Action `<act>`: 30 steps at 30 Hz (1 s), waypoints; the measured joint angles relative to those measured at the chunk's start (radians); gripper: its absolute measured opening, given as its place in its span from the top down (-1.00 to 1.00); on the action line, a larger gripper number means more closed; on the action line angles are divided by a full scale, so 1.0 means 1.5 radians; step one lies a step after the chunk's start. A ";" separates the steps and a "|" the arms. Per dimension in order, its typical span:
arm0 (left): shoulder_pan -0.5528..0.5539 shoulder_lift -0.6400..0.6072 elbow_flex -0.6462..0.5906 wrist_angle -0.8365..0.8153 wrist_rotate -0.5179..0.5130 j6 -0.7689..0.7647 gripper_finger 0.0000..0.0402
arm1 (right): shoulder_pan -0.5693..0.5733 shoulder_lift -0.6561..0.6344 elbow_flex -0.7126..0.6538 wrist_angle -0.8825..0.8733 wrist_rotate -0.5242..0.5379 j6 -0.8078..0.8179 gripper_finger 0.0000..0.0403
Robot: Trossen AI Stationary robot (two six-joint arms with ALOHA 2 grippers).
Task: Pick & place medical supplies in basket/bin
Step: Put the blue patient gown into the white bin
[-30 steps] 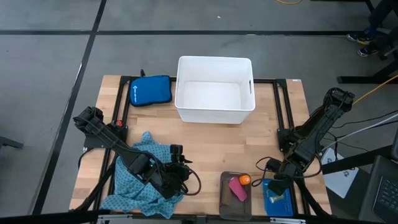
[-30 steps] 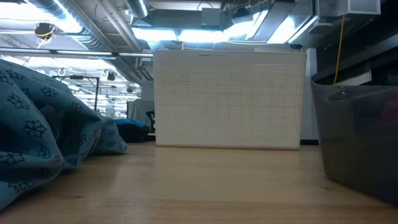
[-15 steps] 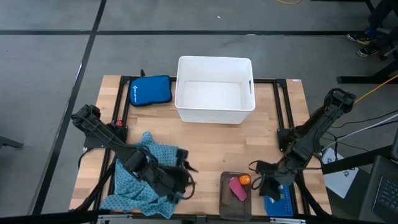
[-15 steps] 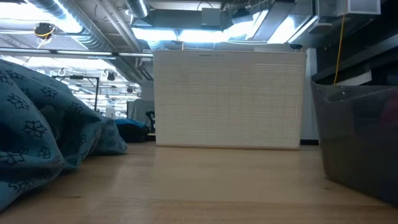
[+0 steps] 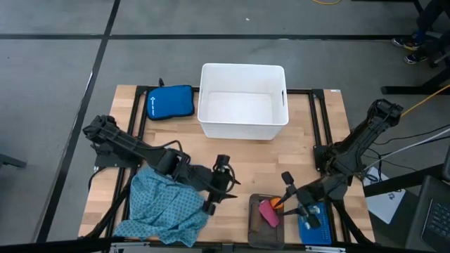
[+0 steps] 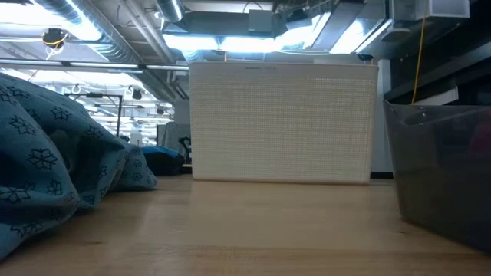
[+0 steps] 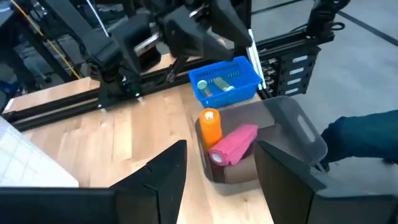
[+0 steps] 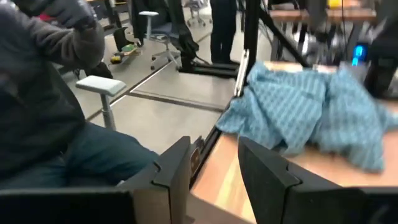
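Observation:
The teal-blue dotted cloth (image 5: 165, 207) lies crumpled on the table's near left part, also seen in the low view (image 6: 46, 153) and the right wrist view (image 8: 311, 106). A pink piece (image 7: 235, 143) and an orange piece (image 7: 210, 127) lie in the dark-grey tray (image 5: 254, 226). Small pale pieces sit in the blue ribbed basket (image 7: 227, 78). The white tub (image 5: 242, 68) stands at the far middle. My left gripper (image 5: 219, 185) hangs open between cloth and tray, touching nothing. My right gripper (image 5: 290, 195) is open above the tray's right side, also empty.
A royal-blue zip pouch (image 5: 170, 102) lies left of the tub. Black frame rails run along the table's left and right sides. Bare wood shows between the tub and the tray. A seated person's leg (image 8: 56, 130) shows beyond the table's left edge in the right wrist view.
My left gripper has moved off the cloth toward the table's right, up to the tray, turning as it went; the cloth stays lying where it was. My right gripper has swung from above the blue basket toward the left, over the tray, and has turned about.

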 joint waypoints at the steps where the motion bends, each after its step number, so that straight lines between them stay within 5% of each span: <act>1: 0.005 -0.002 0.000 0.000 0.006 0.001 0.08 | 0.001 -0.006 0.000 0.000 0.000 -0.019 0.33; 12: 0.008 -0.024 0.000 -0.001 0.021 0.032 0.08 | 0.019 -0.093 0.000 -0.004 -0.018 -0.114 0.33; 30: 0.037 -0.043 -0.001 -0.033 0.069 0.042 0.08 | 0.026 -0.095 0.000 -0.014 -0.019 -0.042 0.33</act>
